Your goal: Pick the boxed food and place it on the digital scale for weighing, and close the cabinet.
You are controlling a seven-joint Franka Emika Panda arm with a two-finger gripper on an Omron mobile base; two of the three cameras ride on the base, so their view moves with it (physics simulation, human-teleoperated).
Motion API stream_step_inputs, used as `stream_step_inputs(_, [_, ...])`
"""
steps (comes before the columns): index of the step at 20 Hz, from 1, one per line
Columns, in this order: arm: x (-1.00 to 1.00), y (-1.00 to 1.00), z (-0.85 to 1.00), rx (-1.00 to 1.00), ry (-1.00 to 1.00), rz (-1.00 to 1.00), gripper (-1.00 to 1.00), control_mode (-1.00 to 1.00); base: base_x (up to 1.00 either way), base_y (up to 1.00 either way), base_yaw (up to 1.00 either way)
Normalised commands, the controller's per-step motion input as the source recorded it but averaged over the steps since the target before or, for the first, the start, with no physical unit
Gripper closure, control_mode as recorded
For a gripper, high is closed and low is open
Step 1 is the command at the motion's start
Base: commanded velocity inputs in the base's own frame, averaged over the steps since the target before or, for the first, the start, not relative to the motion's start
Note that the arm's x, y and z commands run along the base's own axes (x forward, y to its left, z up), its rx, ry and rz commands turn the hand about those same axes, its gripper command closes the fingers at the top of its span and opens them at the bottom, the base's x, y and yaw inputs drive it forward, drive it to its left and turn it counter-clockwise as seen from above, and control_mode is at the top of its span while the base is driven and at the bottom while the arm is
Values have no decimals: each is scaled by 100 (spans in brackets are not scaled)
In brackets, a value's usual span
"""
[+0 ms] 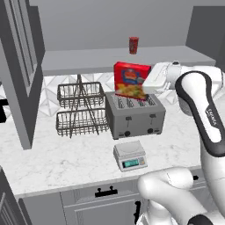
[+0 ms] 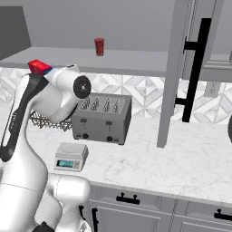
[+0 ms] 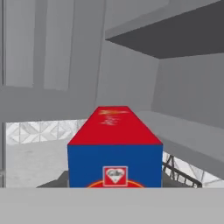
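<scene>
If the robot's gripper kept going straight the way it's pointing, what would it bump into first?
Probably the cabinet's grey inner wall, seen beyond the boxed food that sits right in front of the hand; depth is hard to judge.

Kitchen — toaster (image 1: 135,115), dish rack (image 1: 81,110), marble counter (image 1: 61,160).

Even, flat rendered light; soft faint shadows; sharp, no glare or blur.

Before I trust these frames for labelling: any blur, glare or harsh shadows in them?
Left base view: sharp and evenly lit, except the boxed food, whose lower edge smears over the toaster. Right base view: crisp, no glare, soft shadows under the digital scale. Hand view: the box looms close, slightly soft.
</scene>
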Motion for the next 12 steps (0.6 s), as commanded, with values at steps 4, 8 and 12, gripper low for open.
stream_step_inputs(4, [-61, 0, -99, 0, 0, 2, 100, -100, 0, 0, 0])
stream_step_inputs(8, [0, -8, -99, 0, 1, 5, 100, -100, 0, 0, 0])
stream_step_inputs(12, [0, -21, -74, 0, 1, 6, 100, -100, 0, 0, 0])
